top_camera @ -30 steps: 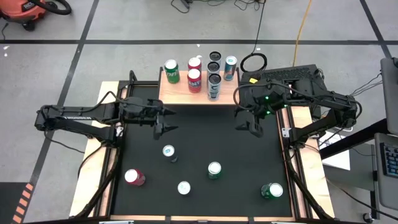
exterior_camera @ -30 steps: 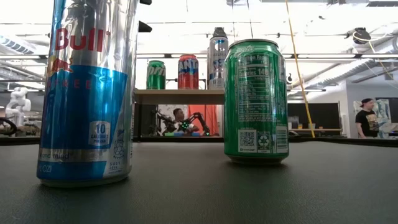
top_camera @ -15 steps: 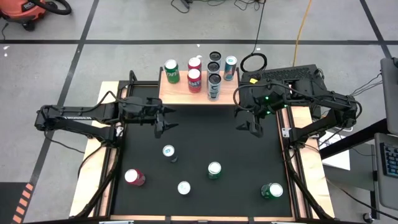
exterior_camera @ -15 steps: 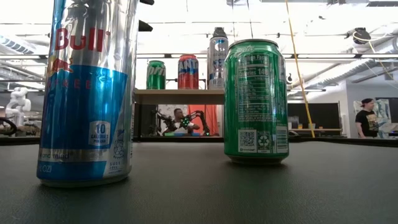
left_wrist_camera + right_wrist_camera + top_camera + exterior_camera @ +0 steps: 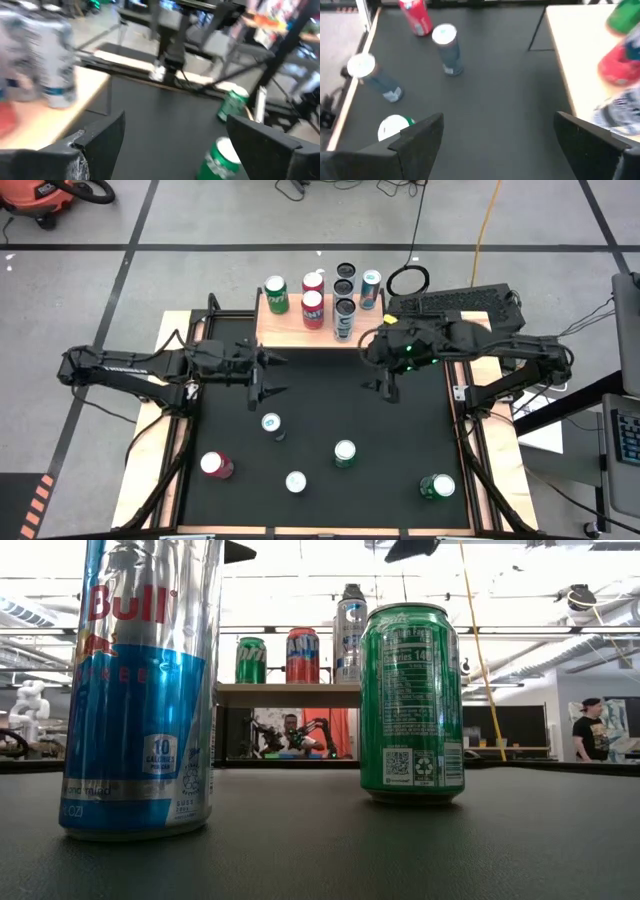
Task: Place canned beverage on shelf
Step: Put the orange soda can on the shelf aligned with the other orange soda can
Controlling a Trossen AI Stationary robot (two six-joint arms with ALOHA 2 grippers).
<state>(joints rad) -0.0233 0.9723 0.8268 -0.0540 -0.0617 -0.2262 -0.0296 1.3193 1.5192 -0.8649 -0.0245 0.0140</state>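
Note:
The shelf [image 5: 300, 325] is a light-wood board at the table's far edge. It holds several upright cans, among them a green one [image 5: 276, 293] and a red one [image 5: 313, 304]. Several more cans stand upright on the black table: a blue-silver one [image 5: 271, 423], a red one [image 5: 215, 465], a silver one [image 5: 296, 481] and two green ones [image 5: 345, 452] [image 5: 437, 486]. My left gripper [image 5: 262, 377] is open and empty above the table, just near of the shelf's left part. My right gripper [image 5: 386, 377] is open and empty near the shelf's right end.
In the low view a tall blue-silver can [image 5: 140, 690] and a green can [image 5: 412, 700] stand close in front, with the shelf [image 5: 288, 693] behind them. Bare black table lies between the two grippers. A person [image 5: 585, 730] stands far off in the room.
My right gripper has gone toward the table's left edge, along the near side of the shelf, and stays open. The cans have kept still.

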